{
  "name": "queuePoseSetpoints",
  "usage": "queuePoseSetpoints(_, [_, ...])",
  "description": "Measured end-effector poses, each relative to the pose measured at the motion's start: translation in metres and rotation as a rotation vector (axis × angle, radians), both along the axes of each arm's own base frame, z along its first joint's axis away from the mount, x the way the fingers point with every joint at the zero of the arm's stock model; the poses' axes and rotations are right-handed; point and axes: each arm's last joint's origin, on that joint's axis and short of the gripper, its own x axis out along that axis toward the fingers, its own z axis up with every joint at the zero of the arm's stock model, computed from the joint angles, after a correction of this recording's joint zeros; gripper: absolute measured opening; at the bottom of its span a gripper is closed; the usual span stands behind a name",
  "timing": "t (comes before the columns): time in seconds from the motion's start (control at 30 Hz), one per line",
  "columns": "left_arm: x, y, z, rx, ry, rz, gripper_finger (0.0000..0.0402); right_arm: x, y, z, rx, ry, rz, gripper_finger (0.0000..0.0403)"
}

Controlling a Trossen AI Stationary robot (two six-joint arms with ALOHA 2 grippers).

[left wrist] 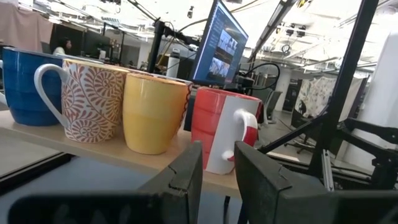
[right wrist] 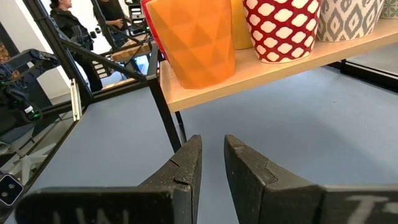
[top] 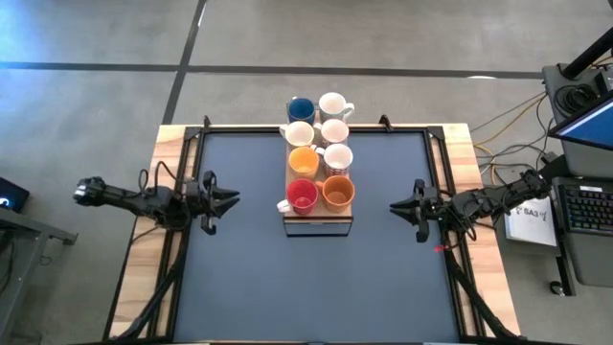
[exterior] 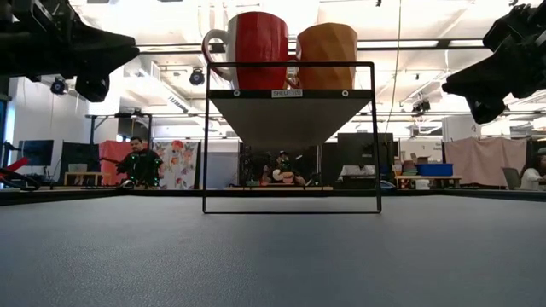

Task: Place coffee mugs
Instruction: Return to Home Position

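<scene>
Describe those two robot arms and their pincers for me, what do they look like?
The left arm and right arm are slim, jointed and black, with thin black cables looping along them. The left gripper and right gripper each have two flat, tapering dark fingers with stepped inner edges. Faint lettering marks the right gripper's body.

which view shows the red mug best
Low view: the red mug stands whole on the shelf, handle clear. Left wrist view shows it partly behind the left gripper; high view only its top; right wrist view hardly anything.
</scene>
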Motion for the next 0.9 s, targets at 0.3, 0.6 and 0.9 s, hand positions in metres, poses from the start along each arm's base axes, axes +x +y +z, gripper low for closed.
queuePoseSetpoints(0.3, [0.0014,-0.0004,-0.0014,0.004,0.017,0.0,0.0075,0.0,0.0,0.0,0.0,0.0,0.0,0.0057])
queuePoseSetpoints(0.6, [0.003,-0.0007,-0.003,0.008,0.036,0.0,0.0075,0.0,0.0,0.0,0.0,0.0,0.0,0.0057])
queuePoseSetpoints(0.9, [0.0049,-0.0012,-0.005,0.014,0.059,0.0,0.0075,0.0,0.0,0.0,0.0,0.0,0.0,0.0057])
